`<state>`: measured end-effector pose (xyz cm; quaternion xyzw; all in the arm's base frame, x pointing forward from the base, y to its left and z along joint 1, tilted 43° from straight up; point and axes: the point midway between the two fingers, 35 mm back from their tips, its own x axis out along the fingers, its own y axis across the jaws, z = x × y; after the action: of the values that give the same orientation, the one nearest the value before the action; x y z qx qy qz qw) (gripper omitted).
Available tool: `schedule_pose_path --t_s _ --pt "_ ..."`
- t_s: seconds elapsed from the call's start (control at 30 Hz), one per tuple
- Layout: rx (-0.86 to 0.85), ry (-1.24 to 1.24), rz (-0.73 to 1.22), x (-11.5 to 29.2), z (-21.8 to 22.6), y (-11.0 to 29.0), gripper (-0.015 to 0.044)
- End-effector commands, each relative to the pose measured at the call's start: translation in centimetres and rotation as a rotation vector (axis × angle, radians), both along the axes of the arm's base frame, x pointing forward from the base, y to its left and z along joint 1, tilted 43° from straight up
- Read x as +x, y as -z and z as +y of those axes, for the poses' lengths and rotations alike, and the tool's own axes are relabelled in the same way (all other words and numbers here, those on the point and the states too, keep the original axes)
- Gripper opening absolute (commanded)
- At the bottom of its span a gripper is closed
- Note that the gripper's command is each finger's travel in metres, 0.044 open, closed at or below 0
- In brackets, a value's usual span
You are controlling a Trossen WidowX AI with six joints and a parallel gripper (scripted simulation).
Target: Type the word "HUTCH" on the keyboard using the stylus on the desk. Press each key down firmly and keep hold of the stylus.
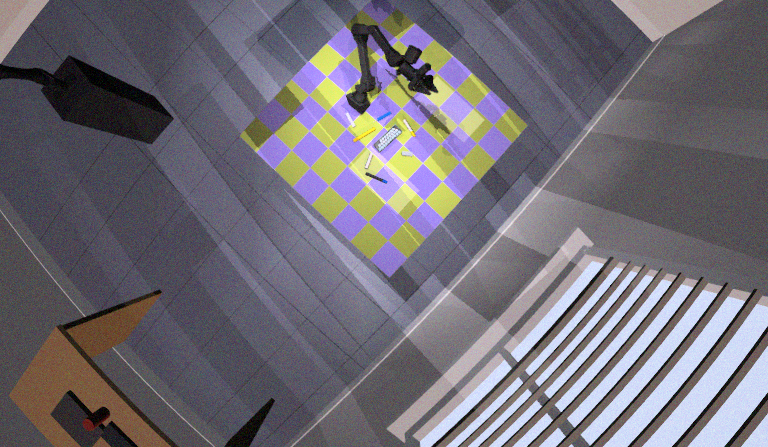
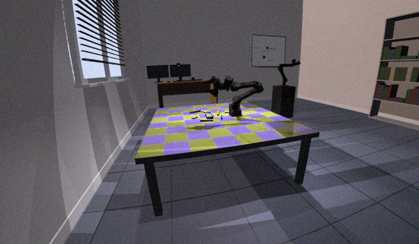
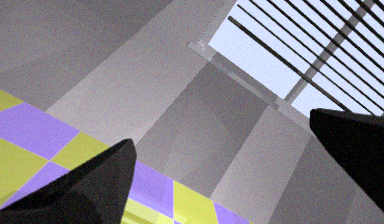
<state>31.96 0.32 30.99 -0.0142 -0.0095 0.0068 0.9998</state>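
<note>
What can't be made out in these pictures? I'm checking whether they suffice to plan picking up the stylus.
- Key letters on the keyboard: too small in top and exterior views.
- Which pen-like item is the stylus: several lie around the keyboard, such as the yellow one and the dark one; too small to tell.
- Keyboard and pens in wrist view: outside the frame; the open, empty tool faces the wall and window.

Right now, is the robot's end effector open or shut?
Open. In the wrist view the end effector has its two dark fingers far apart, with wall, window and part of the tabletop between them.
</note>
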Motion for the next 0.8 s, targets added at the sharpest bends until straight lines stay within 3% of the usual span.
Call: schedule_pose_path --t_s 0.0,0.27,0.53,0.77 --pt "-0.002 -0.003 0.011 0.1 0.0 0.2 0.0414" --pt "-0.014 -0.155 0.505 3.5 1.0 11.7 0.0204" --pt "0.146 -0.357 1.057 1.4 2.2 23.7 0.0" --pt "0.45 -0.518 1.474 -3.2 3.8 30.0 0.0"
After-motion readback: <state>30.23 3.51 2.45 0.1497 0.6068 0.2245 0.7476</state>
